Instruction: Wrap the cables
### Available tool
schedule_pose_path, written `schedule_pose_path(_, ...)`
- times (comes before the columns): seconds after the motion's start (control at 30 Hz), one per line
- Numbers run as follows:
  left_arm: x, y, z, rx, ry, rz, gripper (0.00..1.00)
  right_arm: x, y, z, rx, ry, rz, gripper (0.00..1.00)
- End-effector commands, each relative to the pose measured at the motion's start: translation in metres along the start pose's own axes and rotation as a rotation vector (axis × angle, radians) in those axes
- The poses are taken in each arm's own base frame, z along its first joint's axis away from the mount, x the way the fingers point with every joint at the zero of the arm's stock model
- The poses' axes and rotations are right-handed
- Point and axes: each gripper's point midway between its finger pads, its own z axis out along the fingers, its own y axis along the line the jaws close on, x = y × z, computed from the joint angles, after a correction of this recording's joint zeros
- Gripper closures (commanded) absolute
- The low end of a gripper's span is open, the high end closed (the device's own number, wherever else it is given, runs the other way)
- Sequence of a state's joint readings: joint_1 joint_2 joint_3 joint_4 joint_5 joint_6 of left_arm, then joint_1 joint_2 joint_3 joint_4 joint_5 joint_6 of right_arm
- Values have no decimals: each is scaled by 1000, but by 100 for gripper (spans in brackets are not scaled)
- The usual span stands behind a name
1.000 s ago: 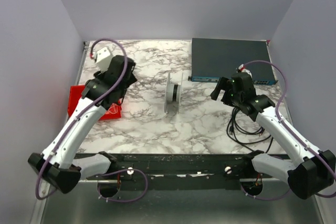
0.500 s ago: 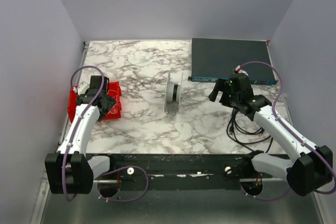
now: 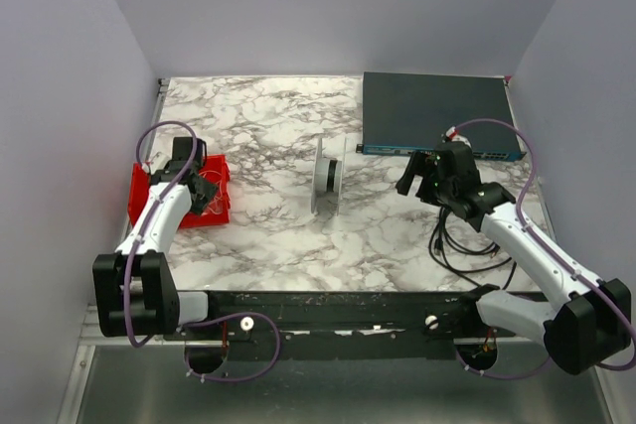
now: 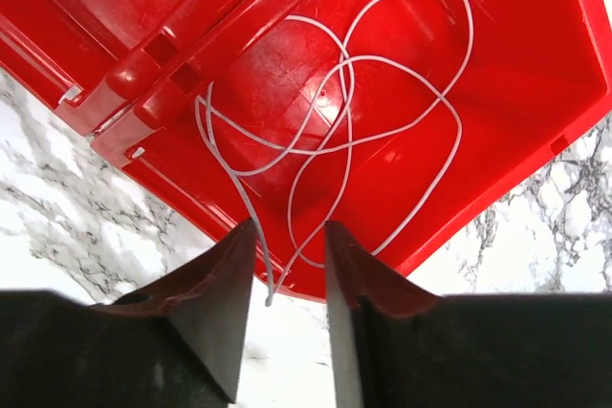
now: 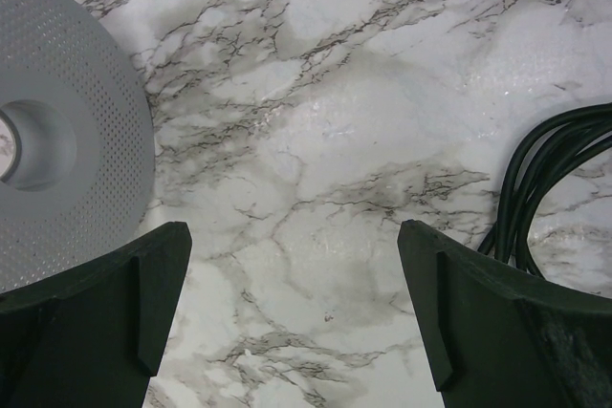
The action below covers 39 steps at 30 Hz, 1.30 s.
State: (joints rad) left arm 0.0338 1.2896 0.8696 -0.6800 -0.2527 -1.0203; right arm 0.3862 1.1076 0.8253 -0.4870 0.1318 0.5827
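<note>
Lowered since a second ago, the left tool hovers over the red tray at the worktop's left edge. Its fingers are narrowly parted, with the white cable's end between them. The spool stands mid-worktop. The right tool is spread wide between the spool and the black cable by the right edge.

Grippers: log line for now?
left gripper: narrow gap, over white cable in red bin | right gripper: open, between spool and black cable

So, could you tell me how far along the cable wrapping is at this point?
Nothing wrapped yet: the spool looks bare. In hand: the left gripper hangs over the red tray, fingers slightly apart around an end of the loose white cable; the right gripper is open between spool and black cable. Left: gripping and winding both cables.
</note>
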Motion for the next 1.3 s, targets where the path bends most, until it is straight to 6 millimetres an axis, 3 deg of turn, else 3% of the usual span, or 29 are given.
schedule_pose_path(0.0,0,5,8,-24,-10,-68,70,3,2,-2,-20,-1,-3,0)
schedule_pose_path(0.13,-4,0,3,3,-21,-63,97,1,3,-5,-21,-7,-3,0)
schedule_pose_path(0.2,-13,-6,-8,35,-46,-42,100,-2,3,-7,-20,-13,-4,0)
schedule_pose_path(0.3,-34,-18,-40,104,-111,12,100,-7,5,-9,-21,-22,-5,0)
schedule_pose_path(0.57,-82,-38,-151,322,-331,162,100,-30,19,-17,-46,-58,-17,0)
schedule_pose_path(0.83,-104,-85,-275,704,-496,231,100,-60,44,-28,-107,-94,-2,0)
schedule_pose_path(1.1,-104,-137,-397,1117,-572,296,100,-102,68,-54,-168,-183,4,0)
schedule_pose_path(1.27,-96,-161,-454,1293,-563,342,100,-121,87,-73,-241,-218,12,0)
